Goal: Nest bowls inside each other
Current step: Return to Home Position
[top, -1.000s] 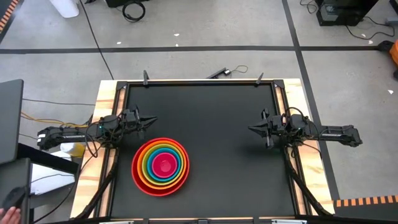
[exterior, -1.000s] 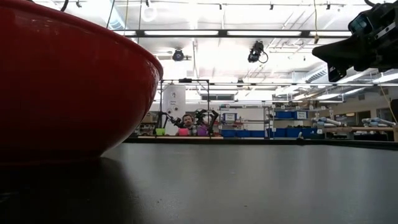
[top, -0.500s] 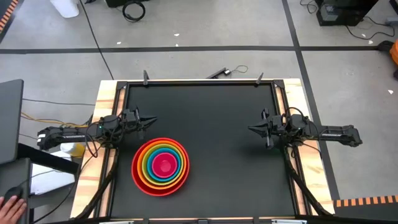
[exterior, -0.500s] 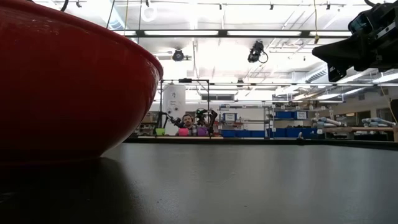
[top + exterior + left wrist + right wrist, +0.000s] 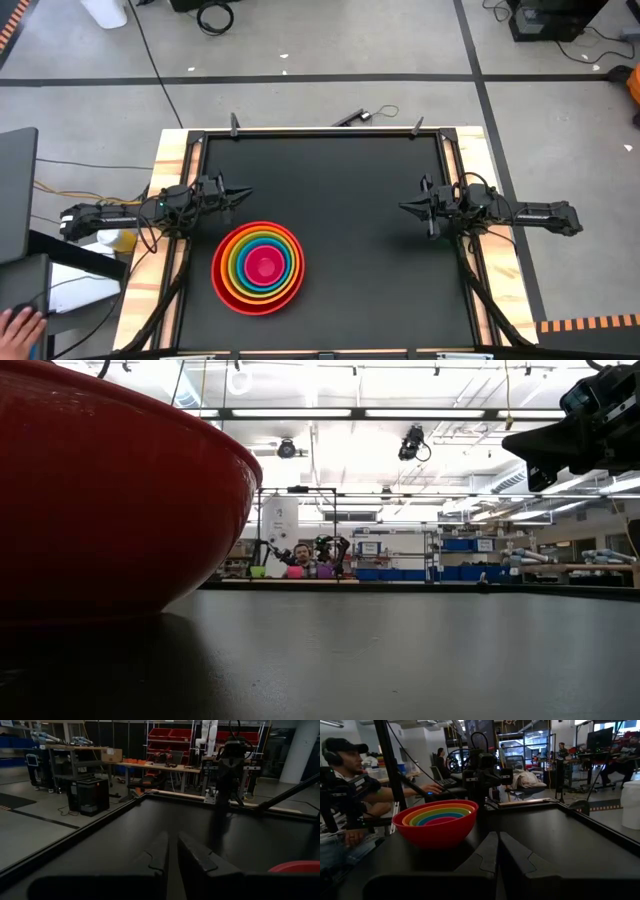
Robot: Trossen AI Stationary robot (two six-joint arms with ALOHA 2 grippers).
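Observation:
The bowls sit nested in one stack on the black table, near its left front part: red outermost, then orange, yellow, green, blue, and pink at the centre. The red bowl's base rests on the table; its rim shows in the left wrist view. My left gripper hangs shut at the table's left edge, pointing level toward the right, just beyond the stack's far side. My right gripper hangs shut at the right edge, pointing level toward the left. Neither touches a bowl.
The black table top has a raised frame around it. A person's hand shows off the table at the near left. A person sits beyond the table's left side. Cables and gear lie on the floor behind.

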